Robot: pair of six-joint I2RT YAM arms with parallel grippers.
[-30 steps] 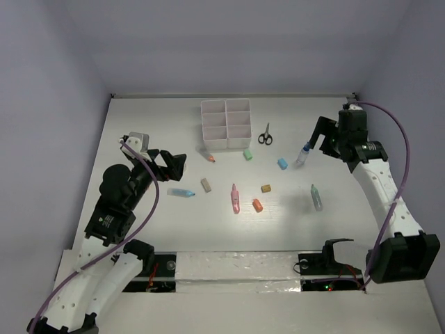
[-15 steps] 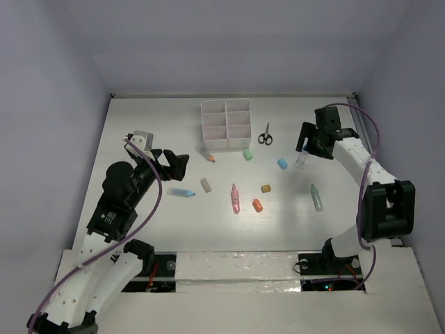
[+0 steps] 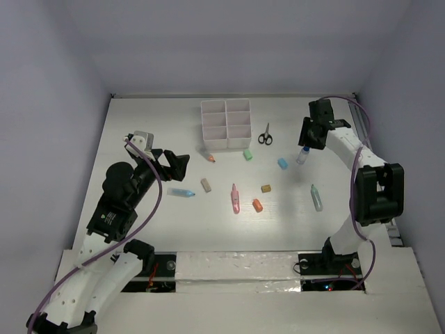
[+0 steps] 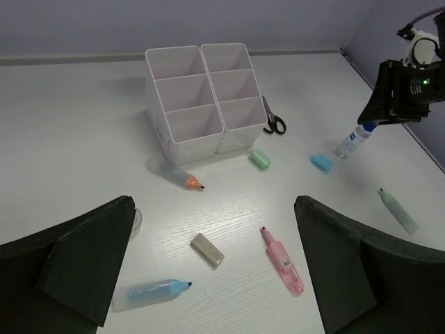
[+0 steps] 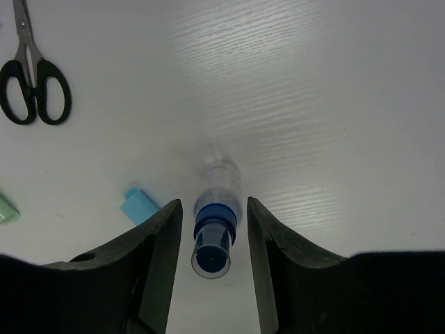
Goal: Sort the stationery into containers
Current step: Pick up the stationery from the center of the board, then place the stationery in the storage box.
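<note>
The right end effector (image 5: 213, 209) is partly open astride the blue cap of the small clear plastic bottle (image 5: 213, 233), which stands on the white counter (image 5: 334, 104); a slim gap shows beside each finger. The left end effector (image 4: 213, 203) hangs wide open, holding nothing, with the white six-compartment plastic organiser box (image 4: 201, 97) ahead of it.

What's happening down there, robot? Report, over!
Left gripper open, hovering empty. Right gripper open, astride the standing bottle, blue cap between fingers, no contact yet. Blue eraser beside it, clear of the fingers.
</note>
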